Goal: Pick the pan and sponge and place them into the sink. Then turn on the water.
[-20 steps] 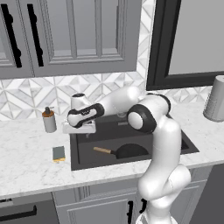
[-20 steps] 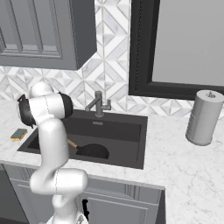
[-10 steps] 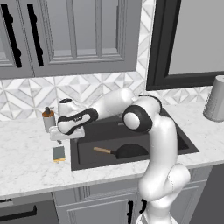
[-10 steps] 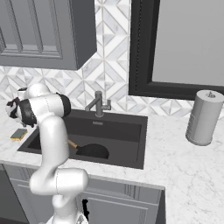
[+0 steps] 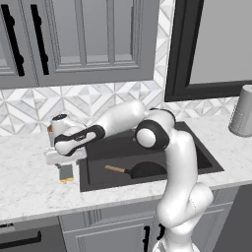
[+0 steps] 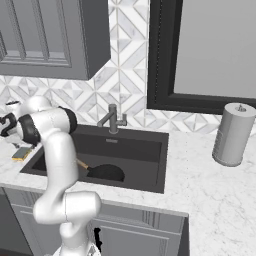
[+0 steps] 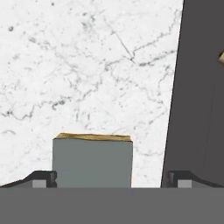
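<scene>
The arm has swung away from the sink (image 5: pixel 206 160) and out over the counter (image 5: pixel 29 177) to its left, and the hand has dropped low above the sponge (image 5: pixel 65 173); a second ago it hung over the basin's left rim. Nothing else has shifted: the pan (image 5: pixel 142 170) lies as it did on the sink floor, handle pointing left, and the sponge sits where it was on the marble just beside the sink's left edge.

The pincer (image 7: pixel 111 177) stands wide open and holds nothing. In the hand view its two fingertips (image 7: pixel 41 178) flank the sponge (image 7: pixel 92 159), one on each side with a gap on the right, grey face up and a yellow edge showing at the far side. I cannot tell whether the tips touch the counter. The faucet (image 6: pixel 112 120) stands behind the basin, dry.
</scene>
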Robot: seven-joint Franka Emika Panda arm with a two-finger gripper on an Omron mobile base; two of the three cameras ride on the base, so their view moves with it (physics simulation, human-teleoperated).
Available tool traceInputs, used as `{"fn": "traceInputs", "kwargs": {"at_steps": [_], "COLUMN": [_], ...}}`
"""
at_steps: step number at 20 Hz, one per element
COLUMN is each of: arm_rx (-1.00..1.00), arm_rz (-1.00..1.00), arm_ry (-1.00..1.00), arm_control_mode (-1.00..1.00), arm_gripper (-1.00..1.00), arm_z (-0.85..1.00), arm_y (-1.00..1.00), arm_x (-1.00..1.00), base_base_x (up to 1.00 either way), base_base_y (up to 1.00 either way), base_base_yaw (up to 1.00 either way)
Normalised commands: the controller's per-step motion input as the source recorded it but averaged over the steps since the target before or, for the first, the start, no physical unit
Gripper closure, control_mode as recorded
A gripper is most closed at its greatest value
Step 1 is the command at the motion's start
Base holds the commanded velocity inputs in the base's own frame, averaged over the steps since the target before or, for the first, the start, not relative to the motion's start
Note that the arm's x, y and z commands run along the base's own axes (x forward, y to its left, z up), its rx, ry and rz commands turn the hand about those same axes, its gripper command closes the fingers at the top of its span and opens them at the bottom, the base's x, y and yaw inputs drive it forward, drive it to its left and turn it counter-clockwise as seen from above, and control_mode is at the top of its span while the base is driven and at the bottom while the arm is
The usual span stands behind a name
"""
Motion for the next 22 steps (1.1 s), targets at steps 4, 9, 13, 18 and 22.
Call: {"fn": "traceInputs", "kwargs": {"at_steps": [4,9,13,18,22], "arm_rx": [0.0,0.0,0.0,0.0,0.0], "arm_rz": [0.0,0.0,0.0,0.0,0.0], "arm_ry": [-0.01,0.0,0.0,0.0,0.02], "arm_control_mode": [-1.0,-1.0,-1.0,-1.0,-1.0], "arm_gripper": [-1.0,-1.0,-1.0,-1.0,-1.0], "arm_z": [0.0,0.0,0.0,-0.09,-0.28], "arm_y": [0.18,0.05,0.01,0.02,0.12], "arm_x": [-0.36,-0.16,0.0,0.0,0.0], "base_base_x": [0.0,0.0,0.0,0.0,0.0], "base_base_y": [0.0,0.0,0.0,0.0,0.0], "base_base_yaw": [0.0,0.0,0.0,0.0,0.0]}}
